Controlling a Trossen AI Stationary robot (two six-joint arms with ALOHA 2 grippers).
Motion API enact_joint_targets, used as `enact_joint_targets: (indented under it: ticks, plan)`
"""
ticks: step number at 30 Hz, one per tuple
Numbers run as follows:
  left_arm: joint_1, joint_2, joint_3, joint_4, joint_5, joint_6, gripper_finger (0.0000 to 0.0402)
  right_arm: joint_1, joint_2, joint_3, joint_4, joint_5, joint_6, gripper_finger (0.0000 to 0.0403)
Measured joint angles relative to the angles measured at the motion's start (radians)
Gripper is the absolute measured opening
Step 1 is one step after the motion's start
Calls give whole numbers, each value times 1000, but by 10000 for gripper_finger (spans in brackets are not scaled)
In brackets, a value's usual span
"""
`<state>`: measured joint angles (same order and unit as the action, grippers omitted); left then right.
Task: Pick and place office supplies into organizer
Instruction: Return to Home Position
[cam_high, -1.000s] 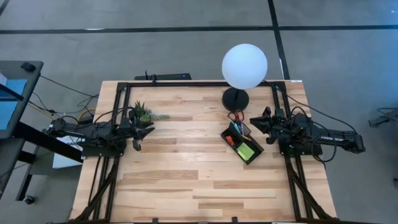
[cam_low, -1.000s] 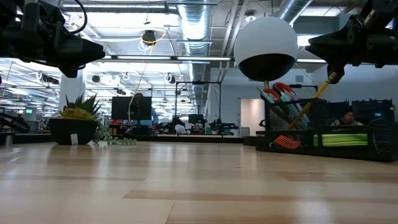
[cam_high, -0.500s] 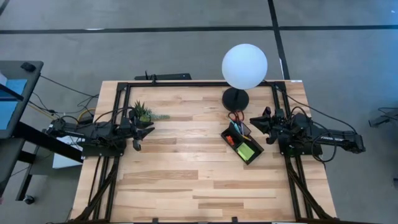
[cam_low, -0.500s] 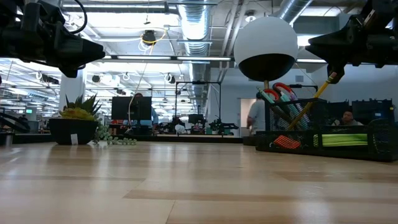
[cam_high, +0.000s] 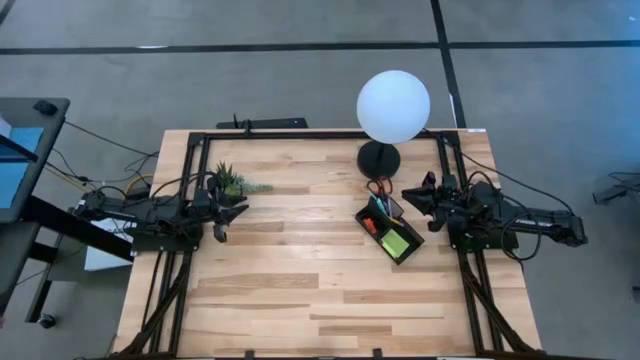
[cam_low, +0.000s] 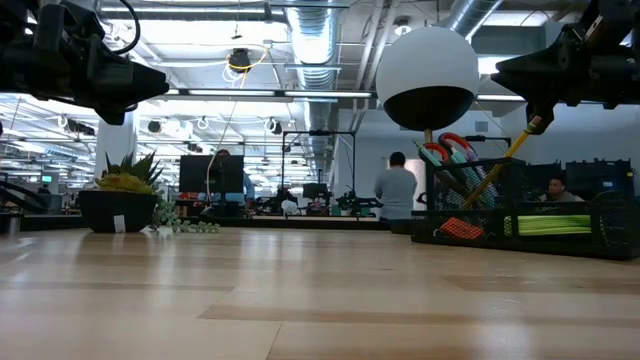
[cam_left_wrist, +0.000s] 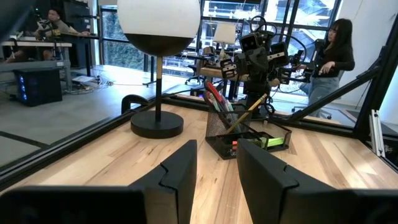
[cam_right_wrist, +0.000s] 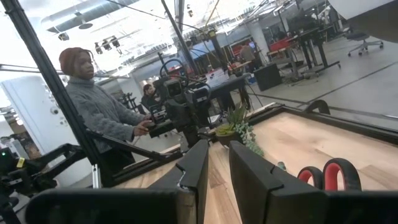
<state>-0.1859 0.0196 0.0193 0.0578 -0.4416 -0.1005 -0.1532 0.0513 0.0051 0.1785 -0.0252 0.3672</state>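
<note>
Organizer (cam_low: 610, 225) holds scissors (cam_high: 378, 186) and sticky-note pad (cam_high: 395, 242). Left gripper (cam_high: 236, 210) near plant (cam_high: 228, 180): narrow gap, empty. Right gripper (cam_high: 408, 193) beside organizer: narrow gap, empty.

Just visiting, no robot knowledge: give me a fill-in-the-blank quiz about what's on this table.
The sticky-note pad lying in the organizer is lime ____.
The scissors standing in it have ____ handles.
The lamp next to the organizer has a round ____ globe.
Beside the left gripper stands a small potted ____.
Missing: green; red; white; plant.

Globe lamp (cam_high: 393, 106), potted plant (cam_high: 228, 181) — wooden table (cam_high: 300, 280)
</note>
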Motion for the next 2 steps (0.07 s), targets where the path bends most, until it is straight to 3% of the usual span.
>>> enact_joint_targets:
  ticks: [2]
  plan:
    - [0, 0, 0, 0, 0, 0, 107, 0, 0, 0, 0, 0, 0, 58]
